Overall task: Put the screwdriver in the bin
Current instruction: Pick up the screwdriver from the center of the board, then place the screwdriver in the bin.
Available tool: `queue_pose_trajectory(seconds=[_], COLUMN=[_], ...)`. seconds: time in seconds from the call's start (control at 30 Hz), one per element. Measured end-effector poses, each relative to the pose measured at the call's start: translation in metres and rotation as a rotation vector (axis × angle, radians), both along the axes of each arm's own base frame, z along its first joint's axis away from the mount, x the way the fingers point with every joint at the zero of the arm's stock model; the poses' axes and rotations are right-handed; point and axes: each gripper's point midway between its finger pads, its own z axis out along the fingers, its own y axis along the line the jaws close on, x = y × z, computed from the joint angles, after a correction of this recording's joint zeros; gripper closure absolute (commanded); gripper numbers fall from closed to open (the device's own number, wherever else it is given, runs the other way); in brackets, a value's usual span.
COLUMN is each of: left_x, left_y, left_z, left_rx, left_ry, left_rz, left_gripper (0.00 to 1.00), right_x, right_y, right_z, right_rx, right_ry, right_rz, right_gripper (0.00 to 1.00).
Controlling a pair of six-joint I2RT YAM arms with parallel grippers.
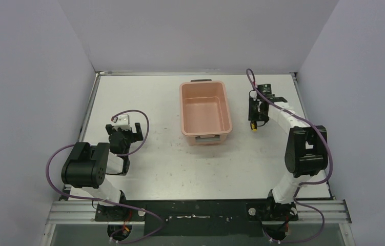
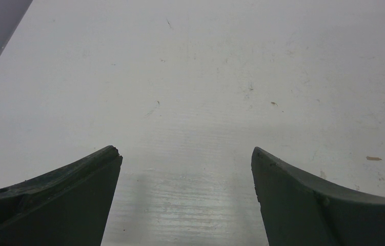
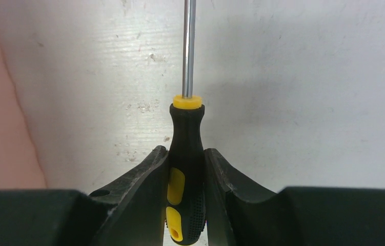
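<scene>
The salmon-pink bin stands empty at the middle back of the table. My right gripper is just right of the bin and shut on the screwdriver. Its fingers clamp the black-and-yellow handle, and the metal shaft points away from the camera over the table. In the top view the yellow end of the screwdriver pokes out below the gripper. The bin's wall shows at the left edge of the right wrist view. My left gripper is open and empty over bare table at the left; its fingers stand wide apart.
White walls enclose the table on the left, back and right. Purple cables loop around both arms. A metal rail runs along the near edge by the arm bases.
</scene>
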Motion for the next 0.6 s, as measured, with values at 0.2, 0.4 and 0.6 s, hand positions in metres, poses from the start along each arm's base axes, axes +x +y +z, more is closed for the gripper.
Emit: queue_pose_trajectory(seconds=[0.2,0.4,0.6], left_x=[0.000,0.000,0.000], left_y=[0.000,0.000,0.000], left_z=[0.000,0.000,0.000], left_rx=[0.000,0.000,0.000], left_ry=[0.000,0.000,0.000], left_rz=[0.000,0.000,0.000], left_gripper=[0.03,0.03,0.03], right_x=[0.006,0.005,0.002], right_y=[0.000,-0.001,0.001], right_z=[0.043,0.087,0.113], right_rx=[0.007,0.009,0.007], right_ry=[-0.081,-0.156,-0.190], right_rz=[0.000,-0.003,-0.001], right_gripper=[0.97,0.96,0.96])
